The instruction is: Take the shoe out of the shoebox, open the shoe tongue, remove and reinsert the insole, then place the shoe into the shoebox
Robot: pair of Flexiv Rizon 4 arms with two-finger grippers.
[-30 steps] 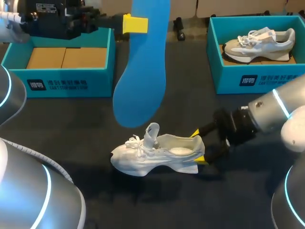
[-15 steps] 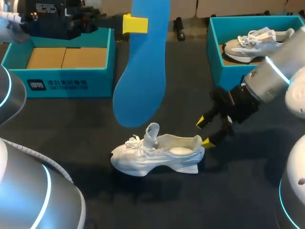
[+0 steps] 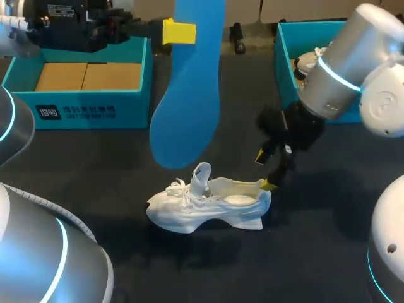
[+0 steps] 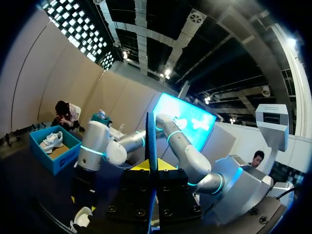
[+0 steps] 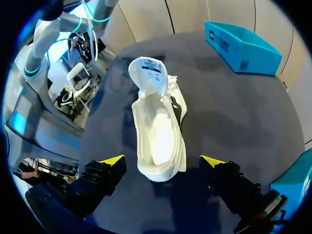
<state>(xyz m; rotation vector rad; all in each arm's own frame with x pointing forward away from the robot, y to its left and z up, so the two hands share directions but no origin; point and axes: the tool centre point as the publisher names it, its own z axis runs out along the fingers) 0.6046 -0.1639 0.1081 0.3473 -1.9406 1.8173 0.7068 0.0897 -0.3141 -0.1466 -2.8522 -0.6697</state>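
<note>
The table (image 3: pixel 95 164) carries two teal boxes. The left box (image 3: pixel 82 104) holds only brown card, and the right box (image 3: pixel 297 107) holds a second shoe (image 3: pixel 309 62) half hidden behind my right arm, so a return to the wrong box is one risk. The blue insole (image 3: pixel 189 95) hangs high over the table, pinched at one side edge by the left fingers (image 3: pixel 178 31), which are closed on it. Its free end hangs above the white shoe (image 3: pixel 208 205), which lies on its sole mid-table, toe toward my left, tongue (image 3: pixel 202 173) raised. The insole looks fairly stiff, but lowered like this it could catch on the tongue or collar instead of sliding toward the toe. The tongue may also flop back over the opening. The right fingers (image 3: pixel 265 170) stand wide open astride the heel, holding nothing, so the shoe is loose. A push from the insole would likely skid or tip it. Closing hard on the soft heel could pinch the opening narrower.
</note>
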